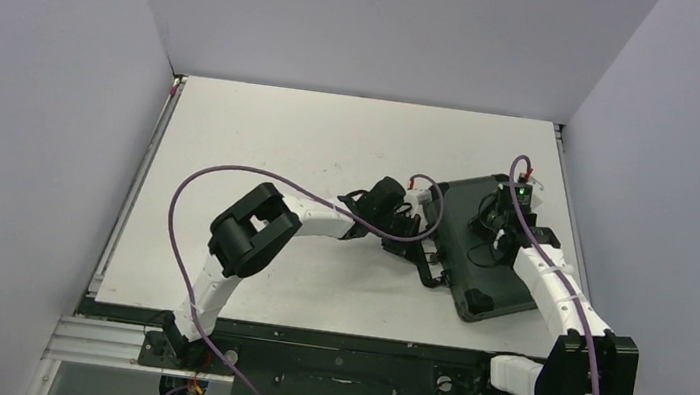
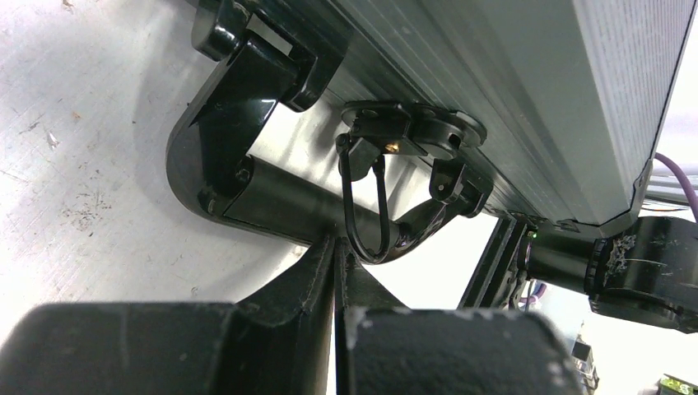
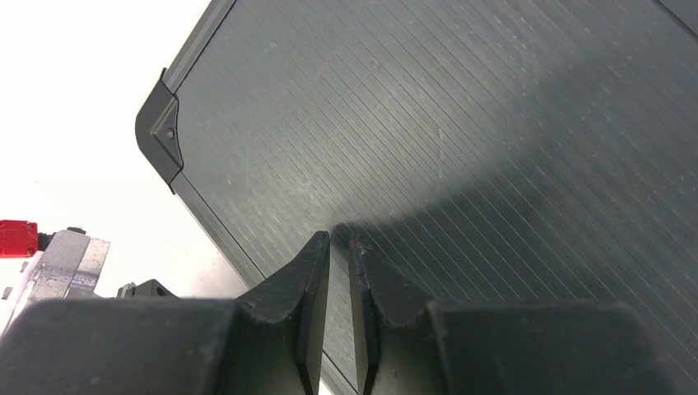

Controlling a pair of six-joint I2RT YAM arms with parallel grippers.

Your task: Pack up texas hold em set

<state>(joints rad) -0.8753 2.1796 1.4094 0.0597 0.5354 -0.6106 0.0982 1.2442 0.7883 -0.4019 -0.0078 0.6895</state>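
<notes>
as the case (image 1: 480, 252) lies shut, left gripper (image 2: 337, 247) is pinched closed, latch (image 2: 411, 127) just ahead of its tips; right gripper (image 3: 339, 240) nearly closed, empty, case just ahead.

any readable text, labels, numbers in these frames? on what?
None readable in any view.
Case lid: plain ribbed surface, no print or logo.
Latch and handle: bare black metal and plastic, no markings visible.
Green light on the right wrist: a lamp only, no characters.
</notes>
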